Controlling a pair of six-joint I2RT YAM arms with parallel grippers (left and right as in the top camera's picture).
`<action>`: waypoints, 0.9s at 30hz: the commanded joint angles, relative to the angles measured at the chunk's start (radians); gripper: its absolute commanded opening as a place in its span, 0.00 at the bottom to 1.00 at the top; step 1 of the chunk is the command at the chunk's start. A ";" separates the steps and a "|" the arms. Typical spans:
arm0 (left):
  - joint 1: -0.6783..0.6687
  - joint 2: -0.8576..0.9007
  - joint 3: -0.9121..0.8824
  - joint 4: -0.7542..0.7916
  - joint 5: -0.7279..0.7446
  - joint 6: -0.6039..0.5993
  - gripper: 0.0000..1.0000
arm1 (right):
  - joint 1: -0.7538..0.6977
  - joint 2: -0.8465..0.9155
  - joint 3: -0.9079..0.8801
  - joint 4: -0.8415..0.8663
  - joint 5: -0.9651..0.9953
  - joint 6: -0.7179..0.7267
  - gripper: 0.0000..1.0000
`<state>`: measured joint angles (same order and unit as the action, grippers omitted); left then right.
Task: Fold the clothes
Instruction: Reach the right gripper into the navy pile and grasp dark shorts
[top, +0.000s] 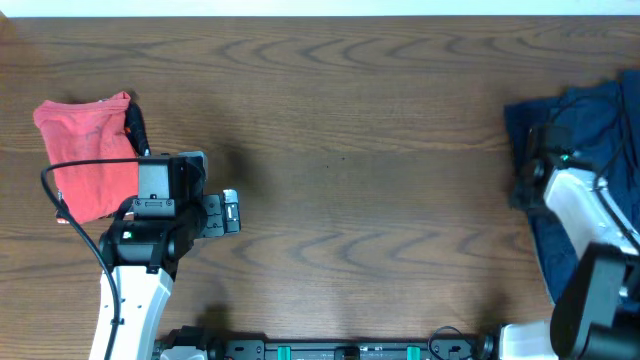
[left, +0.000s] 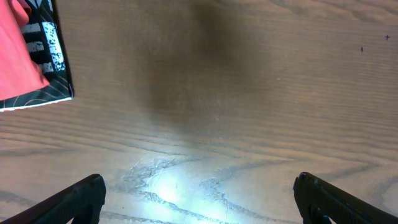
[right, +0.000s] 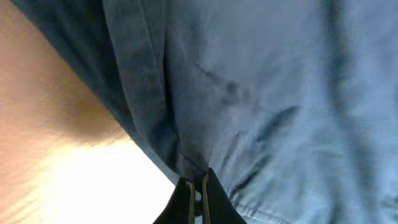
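**Pickup: right gripper (right: 198, 186) on the clothes (top: 585, 120)**

I judge this the grab step. The fingers are pressed shut on a ridge of the blue clothes, heaped at the table's (top: 380, 120) three o'clock edge. Next I'd drag them to centre and spread them flat. My left gripper (left: 199, 202) hangs wide open, empty, near a red cloth (top: 88, 150) at nine o'clock.

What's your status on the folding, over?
Left claw open over table, by red cloth. Right claw shut on blue clothes at right edge. Nothing between them.
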<state>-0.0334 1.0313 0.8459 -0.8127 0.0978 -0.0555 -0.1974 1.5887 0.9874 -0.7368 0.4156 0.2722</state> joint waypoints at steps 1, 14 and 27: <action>0.004 0.001 0.019 -0.005 -0.001 -0.010 0.98 | -0.007 -0.135 0.214 -0.035 -0.072 -0.072 0.01; 0.004 0.001 0.019 -0.005 -0.001 -0.010 0.98 | 0.218 -0.210 0.420 -0.450 -0.530 -0.156 0.01; 0.004 0.001 0.019 0.051 -0.001 -0.032 0.98 | 0.600 -0.060 0.146 0.254 -0.699 -0.029 0.01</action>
<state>-0.0334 1.0317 0.8474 -0.7712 0.0978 -0.0593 0.3325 1.4979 1.1297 -0.5705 -0.1547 0.2016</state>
